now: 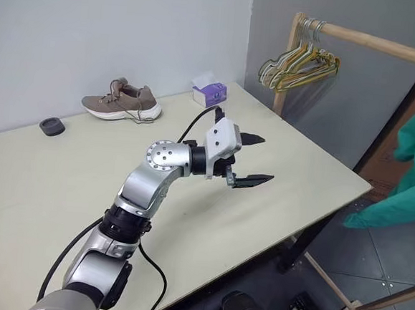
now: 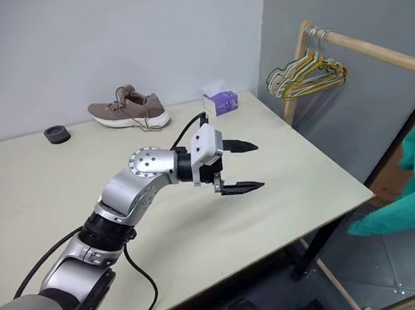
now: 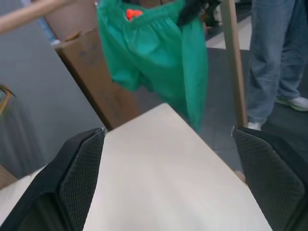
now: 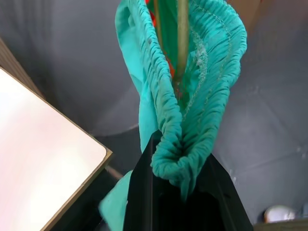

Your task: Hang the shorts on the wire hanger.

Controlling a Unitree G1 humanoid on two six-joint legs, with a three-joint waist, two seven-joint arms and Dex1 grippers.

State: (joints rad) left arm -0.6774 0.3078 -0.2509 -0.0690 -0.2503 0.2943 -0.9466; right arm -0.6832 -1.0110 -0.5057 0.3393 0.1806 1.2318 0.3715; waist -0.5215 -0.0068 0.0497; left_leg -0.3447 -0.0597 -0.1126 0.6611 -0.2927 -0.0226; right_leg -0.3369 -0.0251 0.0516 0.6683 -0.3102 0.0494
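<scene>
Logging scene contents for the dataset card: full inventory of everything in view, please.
shorts: 1, teal-green with an orange tag, off the table's right edge, waistband pinched in the right end effector
hangers: a bunch, multicoloured, on the wooden rail
wooden rail: 1, light wood, right of the table
table: 1, pale cream top
shoe: 1, brown with white sole, far side of table
tissue box: 1, purple, far corner of table
small round object: 1, dark grey, left of the shoe
cardboard box: 1, brown, on the floor behind the shorts
person's legs: blue jeans, beyond the table
left end effector: open, over the table
right end effector: black, shut on the shorts
</scene>
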